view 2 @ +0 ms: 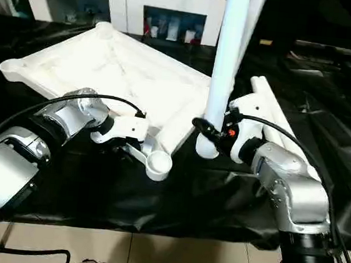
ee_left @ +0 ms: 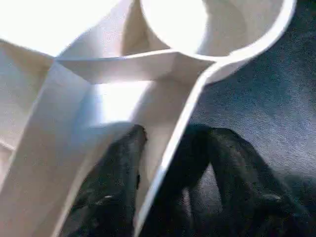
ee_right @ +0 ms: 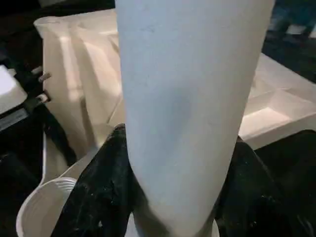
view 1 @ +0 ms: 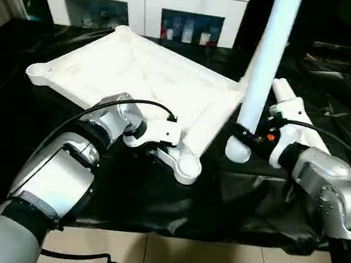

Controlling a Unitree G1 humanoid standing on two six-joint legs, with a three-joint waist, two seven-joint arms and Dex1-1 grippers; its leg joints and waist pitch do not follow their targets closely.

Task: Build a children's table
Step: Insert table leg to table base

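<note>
- table top (view 1: 137,77) lies upside down, ribs up, on black-covered tabletop (view 1: 249,208); near corner socket (view 1: 188,167) faces up, empty
- right tool (view 1: 245,139) clamps a leg (view 1: 264,72) close to its lower end, one finger each side; leg stands almost upright, long axis vertical, leaning slightly
- leg's rounded lower end (view 1: 237,150) hangs beside the socket, toward the robot's right, apart from it, not over it
- left tool (ee_left: 163,197) straddles the rim wall just behind that socket, one finger (ee_left: 116,182) inside, the other outside; jaws partly closed, can't tell if they pinch it yet
- judgement: next move = left tool closes on rim and turns table top; right arm keeps holding leg off to the side
- another leg (view 2: 271,113) lies flat behind right arm
</note>
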